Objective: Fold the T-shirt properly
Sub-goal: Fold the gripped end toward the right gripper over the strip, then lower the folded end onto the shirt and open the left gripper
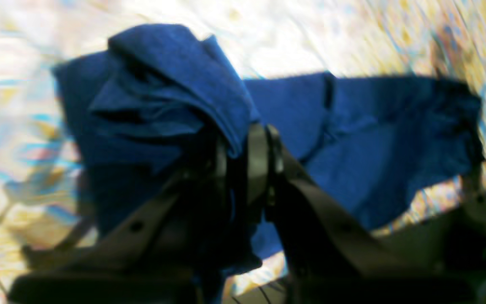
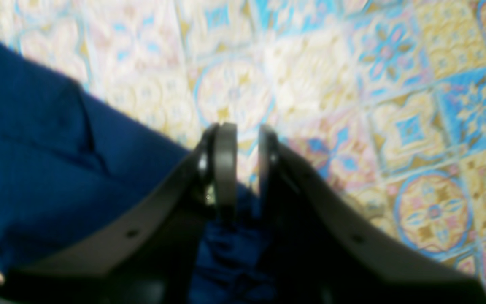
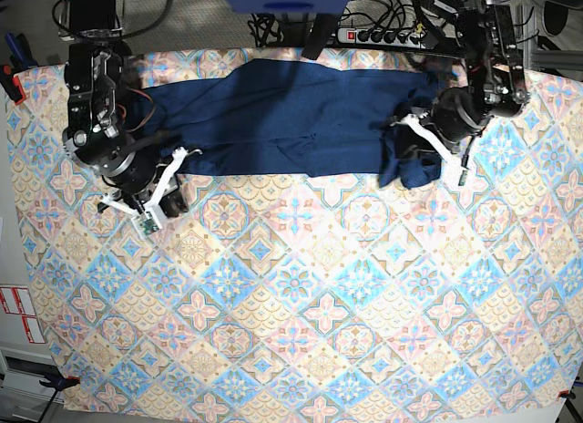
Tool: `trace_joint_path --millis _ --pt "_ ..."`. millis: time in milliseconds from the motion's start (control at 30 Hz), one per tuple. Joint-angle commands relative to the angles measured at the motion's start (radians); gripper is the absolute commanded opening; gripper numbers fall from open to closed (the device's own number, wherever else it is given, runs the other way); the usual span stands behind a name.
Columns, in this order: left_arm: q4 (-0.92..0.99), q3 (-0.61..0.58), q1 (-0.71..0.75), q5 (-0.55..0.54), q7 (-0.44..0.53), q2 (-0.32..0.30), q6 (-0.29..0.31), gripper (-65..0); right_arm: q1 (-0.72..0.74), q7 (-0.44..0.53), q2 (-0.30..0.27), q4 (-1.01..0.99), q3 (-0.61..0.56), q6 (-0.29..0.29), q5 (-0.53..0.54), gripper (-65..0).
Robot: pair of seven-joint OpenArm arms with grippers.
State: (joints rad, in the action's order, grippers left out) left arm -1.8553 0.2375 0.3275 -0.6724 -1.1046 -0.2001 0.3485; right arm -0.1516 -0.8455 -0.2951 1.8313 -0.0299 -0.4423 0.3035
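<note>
Two pincers, only the left clamped on the shirt (image 3: 282,113), spread across the cloth's (image 3: 301,314) far edge: left (image 1: 247,139) on a bunched end, right (image 2: 241,169) beside a hem. Soft, limp knit; grip edges.

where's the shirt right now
In the base view the shirt lies stretched along the far edge of the tablecloth, between the two arms, its right end bunched up.
</note>
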Motion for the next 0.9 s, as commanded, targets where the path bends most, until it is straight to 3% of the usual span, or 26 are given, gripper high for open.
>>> trace_joint_path --millis 0,667,867 --pt "-0.019 -0.02 -0.009 -0.01 0.016 -0.009 0.002 -65.0 0.011 0.018 -0.009 0.018 0.022 0.0 0.009 -56.4" --pt "0.121 -0.336 -0.101 -0.007 0.014 -0.015 -0.001 -64.4 0.013 0.018 -0.009 0.018 0.06 0.0 0.009 -56.4" --pt "0.064 -0.376 -0.098 -0.01 0.013 -0.045 0.001 -43.0 0.014 0.018 -0.009 0.018 0.06 0.0 0.009 -56.4"
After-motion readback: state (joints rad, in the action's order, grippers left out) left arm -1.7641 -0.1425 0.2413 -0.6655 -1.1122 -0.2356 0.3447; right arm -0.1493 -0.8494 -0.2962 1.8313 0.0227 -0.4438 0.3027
